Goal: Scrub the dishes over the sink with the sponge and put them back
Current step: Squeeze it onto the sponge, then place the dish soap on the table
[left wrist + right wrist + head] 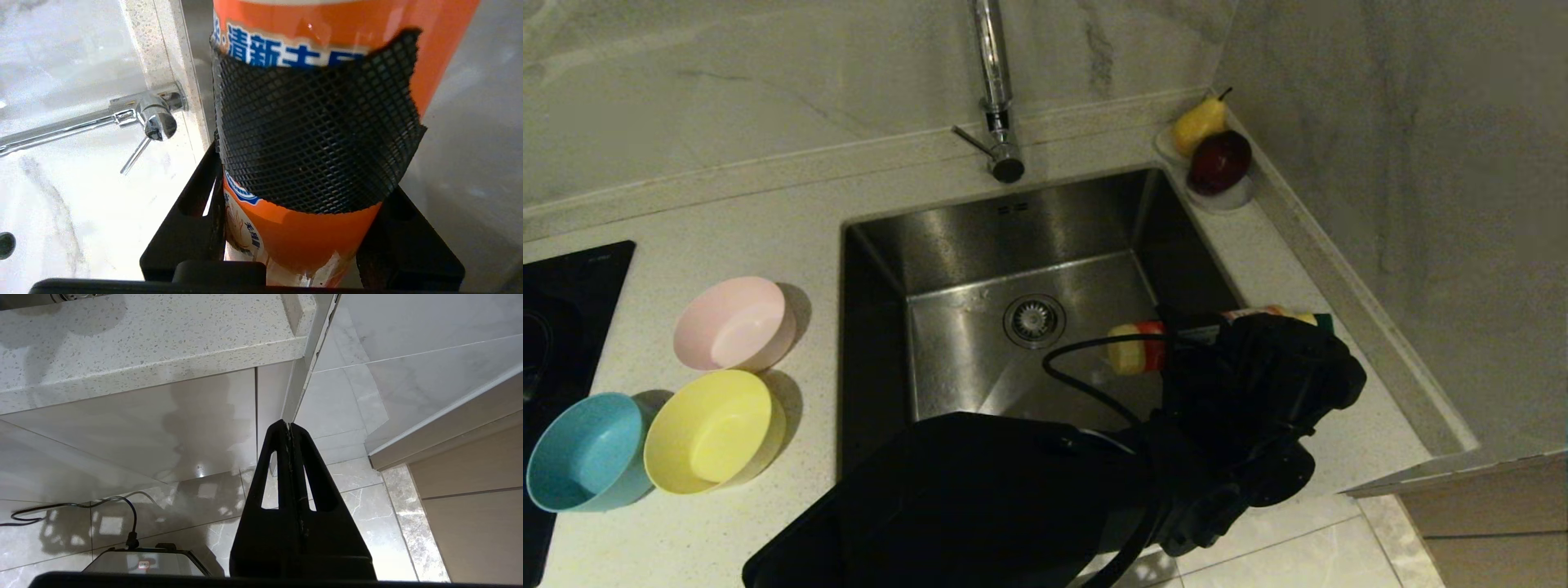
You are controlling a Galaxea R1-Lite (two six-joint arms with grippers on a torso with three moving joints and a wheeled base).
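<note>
The left gripper (300,228) reaches across to the right side of the sink (980,245) and is clamped on an orange detergent bottle (327,53), its fingers pressing a patch of black mesh (314,134) wrapped around the bottle's body. In the head view the bottle lies nearly level, its yellow cap end (1131,349) poking out over the basin toward the drain strainer (1035,320). The right gripper (289,428) hangs parked below the counter edge, its fingers pressed together and holding nothing. The three dishes sit in a cluster on the counter left of the sink: the pink bowl (735,322) farthest, the yellow bowl (715,431) nearer, the blue bowl (587,452) at the near left. None of them is over the basin, and none looks wet or soapy as far as can be seen. The sponge is barely visible; a green sliver at the far end of the bottle may be it, but that is uncertain. Judging by this, the task is at its start: soap is being handled, and all scrubbing and returning of the bowls remains.
</note>
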